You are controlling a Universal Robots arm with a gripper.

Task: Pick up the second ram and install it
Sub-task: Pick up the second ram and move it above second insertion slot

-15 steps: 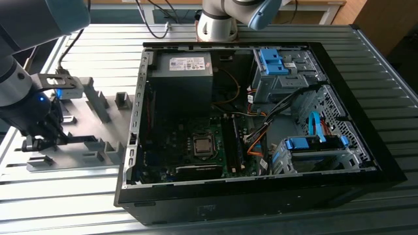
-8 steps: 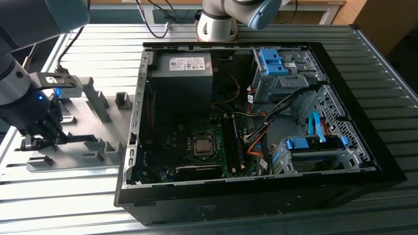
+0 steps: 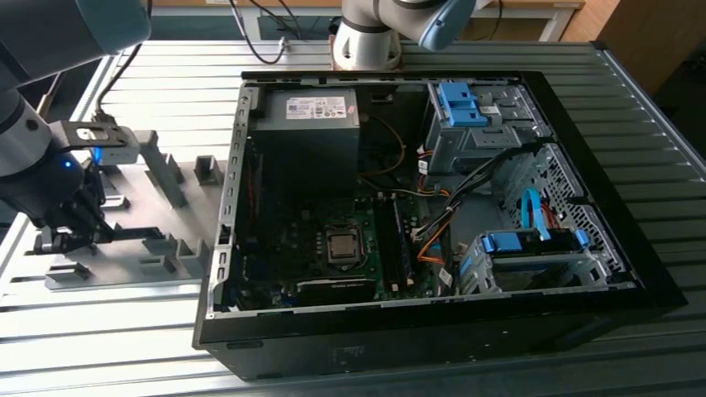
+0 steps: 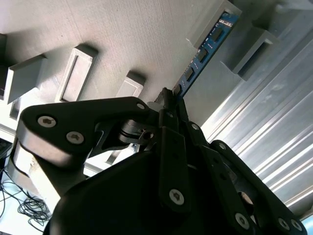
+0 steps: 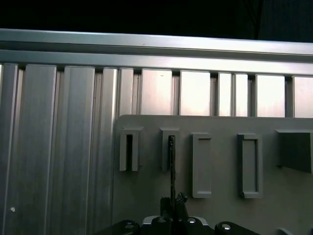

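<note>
Gripping the second ram (image 4: pixel 205 49) by one end over the grey fixture plate (image 4: pixel 122 39). My gripper (image 4: pixel 168 96) has its black fingers (image 4: pixel 172 132) drawn in almost together, with the stick's near end pinched between them.

The second wrist view gives the ram's flat side: blue-green board with small dark chips in a row. It runs away from my fingertips across the plate toward the grey blocks (image 4: pixel 254 49) at the plate's edge. Whether the far end sits in a block I cannot tell from here.

The first wrist view is edge-on, so the ram (image 5: pixel 171 166) is a thin dark line coming straight off my gripper (image 5: pixel 172 201). It lines up with the slot of a slotted block (image 5: pixel 165 156) on the plate (image 5: pixel 220 215), tip in or just over the slot (cannot tell which). A similar block stands just beside it. Beyond the plate runs the slatted aluminium table (image 5: pixel 49 147).

The exterior view adds the wider layout. My arm bends down over the plate (image 3: pixel 138 211), with my gripper (image 3: pixel 61 236) low among the blocks on the plate's side away from the open computer case (image 3: pixel 441 339). The case stands just beside the plate on the same table (image 3: pixel 111 347). Long black slots (image 3: pixel 395 240) lie on the board inside the case, well apart from the plate.
</note>
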